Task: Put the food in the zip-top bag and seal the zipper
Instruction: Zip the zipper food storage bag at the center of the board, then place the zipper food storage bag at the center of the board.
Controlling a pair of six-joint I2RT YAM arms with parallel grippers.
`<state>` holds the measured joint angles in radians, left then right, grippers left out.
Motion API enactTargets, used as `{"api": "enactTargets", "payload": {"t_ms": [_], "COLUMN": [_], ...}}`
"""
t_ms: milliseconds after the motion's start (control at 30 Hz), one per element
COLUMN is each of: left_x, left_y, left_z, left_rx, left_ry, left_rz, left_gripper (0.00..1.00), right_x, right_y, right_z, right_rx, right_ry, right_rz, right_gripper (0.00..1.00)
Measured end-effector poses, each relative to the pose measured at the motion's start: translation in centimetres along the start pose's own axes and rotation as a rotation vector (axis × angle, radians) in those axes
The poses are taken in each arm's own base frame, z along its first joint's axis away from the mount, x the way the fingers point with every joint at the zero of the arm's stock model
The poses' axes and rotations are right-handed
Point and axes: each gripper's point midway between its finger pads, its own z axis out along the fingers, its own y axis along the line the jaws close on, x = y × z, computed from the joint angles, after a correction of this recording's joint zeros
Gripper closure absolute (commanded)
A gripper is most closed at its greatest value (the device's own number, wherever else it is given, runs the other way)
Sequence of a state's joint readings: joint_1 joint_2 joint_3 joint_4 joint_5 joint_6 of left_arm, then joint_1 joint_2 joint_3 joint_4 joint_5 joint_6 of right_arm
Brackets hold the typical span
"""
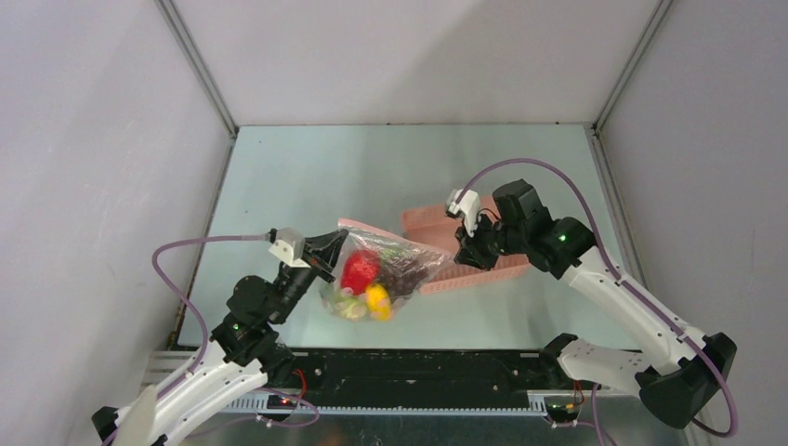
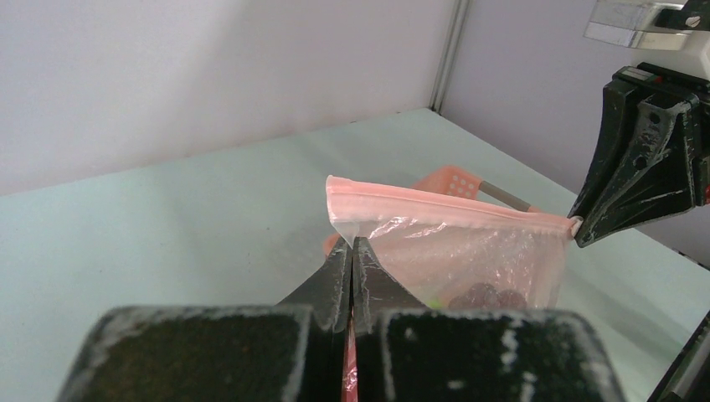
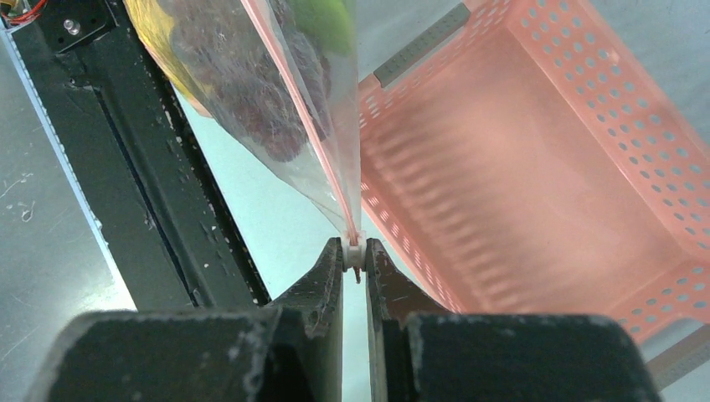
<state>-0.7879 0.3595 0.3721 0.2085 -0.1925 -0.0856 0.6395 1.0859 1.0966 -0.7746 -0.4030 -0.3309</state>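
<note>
The clear zip-top bag (image 1: 386, 269) hangs in the air between my two grippers, with the food inside it: a red piece (image 1: 360, 271), a dark maroon piece (image 1: 406, 270), a yellow piece (image 1: 378, 299) and a green-white piece (image 1: 349, 306). My left gripper (image 1: 332, 253) is shut on the bag's left top corner (image 2: 350, 226). My right gripper (image 1: 462, 251) is shut on the small white zipper slider (image 3: 354, 250) at the right end of the pinkish zipper (image 2: 444, 206). The zipper strip runs taut between both grippers, and its two sides lie together.
The pink perforated basket (image 1: 469, 246) lies behind and under the bag's right end, and looks empty in the right wrist view (image 3: 536, 176). The black rail (image 1: 400, 372) at the near table edge runs below the bag. Grey walls enclose the table on three sides.
</note>
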Motion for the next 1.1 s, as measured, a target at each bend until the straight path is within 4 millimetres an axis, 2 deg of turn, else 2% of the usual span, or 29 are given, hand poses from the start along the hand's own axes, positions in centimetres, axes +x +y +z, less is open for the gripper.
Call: {"api": "enactTargets", "payload": {"t_ms": [100, 167, 233, 267, 333, 433, 467, 600, 767, 967, 1100], "left_x": [0.0, 0.0, 0.0, 0.0, -0.2, -0.4, -0.4, -0.2, 1.1, 2.6, 2.7], "left_y": [0.0, 0.0, 0.1, 0.3, 1.3, 2.9, 3.6, 6.1, 9.9, 14.8, 18.0], "left_z": [0.0, 0.0, 0.0, 0.0, 0.0, 0.0, 0.0, -0.2, -0.6, -1.6, -3.0], "left_rx": [0.0, 0.0, -0.006, -0.017, -0.073, -0.163, -0.2, -0.349, -0.565, -0.775, -0.893], "left_ry": [0.0, 0.0, -0.001, -0.002, -0.01, -0.02, -0.021, -0.021, 0.015, 0.07, 0.08], "left_rz": [0.0, 0.0, 0.0, 0.001, 0.006, 0.007, 0.008, 0.012, 0.03, 0.075, 0.096], "left_gripper": [1.0, 1.0, 1.0, 1.0, 1.0, 1.0, 1.0, 1.0, 1.0, 1.0, 1.0], "right_x": [-0.1, -0.4, -0.8, -0.9, -1.1, -2.0, -2.4, -2.9, -2.1, -0.4, 0.7], "right_y": [-0.1, -0.1, -0.2, -0.3, -1.1, -2.9, -3.7, -6.7, -10.0, -12.5, -13.4], "right_z": [-0.2, -0.5, -0.7, -0.7, -0.9, -1.0, -1.1, -2.0, -5.5, -10.2, -12.0], "right_rx": [0.008, 0.015, 0.023, 0.031, 0.076, 0.176, 0.22, 0.415, 0.673, 0.872, 0.954], "right_ry": [-0.009, -0.024, -0.04, -0.048, -0.058, -0.095, -0.113, -0.21, -0.38, -0.521, -0.56], "right_rz": [-0.008, -0.015, -0.022, -0.021, 0.0, 0.043, 0.063, 0.147, 0.299, 0.472, 0.544], "right_gripper": [0.92, 0.82, 0.63, 0.41, 0.26, 0.14, 0.06, 0.01, 0.0, 0.01, 0.01]}}
